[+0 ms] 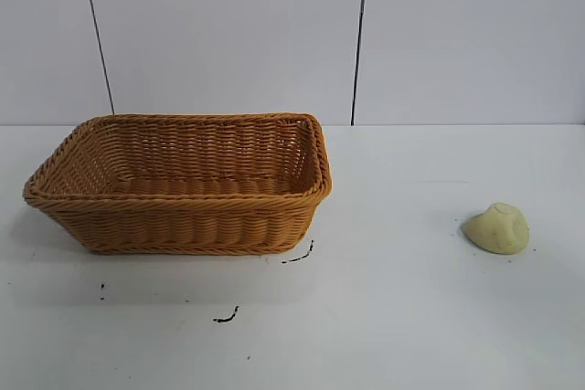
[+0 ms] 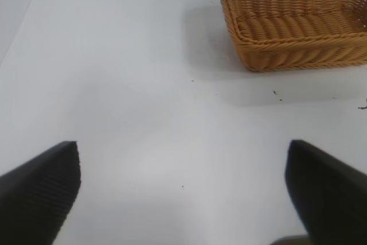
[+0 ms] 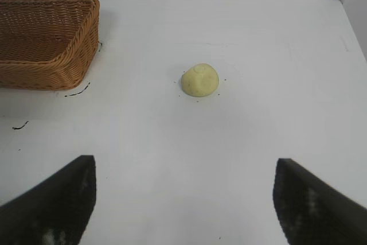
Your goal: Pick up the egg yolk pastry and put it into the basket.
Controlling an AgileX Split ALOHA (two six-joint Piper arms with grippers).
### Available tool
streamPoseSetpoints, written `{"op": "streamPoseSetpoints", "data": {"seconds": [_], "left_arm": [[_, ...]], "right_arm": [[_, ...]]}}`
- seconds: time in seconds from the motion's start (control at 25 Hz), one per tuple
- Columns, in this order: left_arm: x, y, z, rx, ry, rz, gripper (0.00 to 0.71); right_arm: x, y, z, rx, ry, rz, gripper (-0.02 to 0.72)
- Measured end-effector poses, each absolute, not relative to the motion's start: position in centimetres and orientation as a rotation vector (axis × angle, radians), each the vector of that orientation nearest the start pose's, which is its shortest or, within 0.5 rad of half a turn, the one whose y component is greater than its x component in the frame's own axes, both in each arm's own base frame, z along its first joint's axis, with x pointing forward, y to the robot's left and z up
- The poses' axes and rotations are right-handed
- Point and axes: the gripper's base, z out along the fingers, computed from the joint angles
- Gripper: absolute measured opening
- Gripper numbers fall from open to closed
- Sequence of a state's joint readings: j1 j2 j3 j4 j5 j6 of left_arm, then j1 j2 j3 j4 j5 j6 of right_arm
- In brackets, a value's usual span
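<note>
The egg yolk pastry [image 1: 499, 228] is a small pale yellow dome lying on the white table at the right; it also shows in the right wrist view [image 3: 200, 80]. The woven golden-brown basket [image 1: 183, 221] stands empty at the left, and shows in the left wrist view [image 2: 269, 50] and the right wrist view [image 3: 69, 55]. Neither arm shows in the exterior view. My right gripper [image 3: 184, 167] is open and empty, well short of the pastry. My left gripper [image 2: 182, 150] is open and empty over bare table, away from the basket.
Small black marks [image 1: 227, 317] dot the table in front of the basket. A pale panelled wall [image 1: 356, 34] runs behind the table. Bare table lies between the basket and the pastry.
</note>
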State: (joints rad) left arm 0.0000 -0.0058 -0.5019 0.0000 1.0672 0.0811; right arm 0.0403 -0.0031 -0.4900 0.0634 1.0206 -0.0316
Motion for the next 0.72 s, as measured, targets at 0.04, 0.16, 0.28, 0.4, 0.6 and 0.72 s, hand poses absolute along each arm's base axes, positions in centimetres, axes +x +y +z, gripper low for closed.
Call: {"op": "streamPoseSetpoints", "data": {"seconds": [0.04, 0.16, 0.28, 0.4, 0.6, 0.72], "left_arm": [[-0.6, 0.0, 27.7, 0.083, 2.042, 0.051, 0.697], [-0.6, 0.0, 27.7, 0.083, 2.042, 0.051, 0.697], [-0.6, 0.0, 27.7, 0.083, 2.042, 0.051, 0.697], [-0.6, 0.0, 27.7, 0.083, 2.042, 0.051, 0.697], [-0.6, 0.0, 27.7, 0.083, 2.042, 0.051, 0.697], [-0.6, 0.0, 27.7, 0.083, 2.042, 0.051, 0.697]], "right_arm": [[-0.3, 0.5, 27.8, -0.073, 2.009, 0.081, 0.605], [-0.3, 0.5, 27.8, -0.073, 2.009, 0.081, 0.605], [-0.3, 0.5, 27.8, -0.073, 2.009, 0.081, 0.605], [-0.3, 0.5, 27.8, -0.073, 2.009, 0.081, 0.605], [0.1, 0.5, 28.7, -0.049, 2.027, 0.096, 0.658], [1.5, 0.6, 30.5, -0.04, 2.082, 0.101, 0.678]]}}
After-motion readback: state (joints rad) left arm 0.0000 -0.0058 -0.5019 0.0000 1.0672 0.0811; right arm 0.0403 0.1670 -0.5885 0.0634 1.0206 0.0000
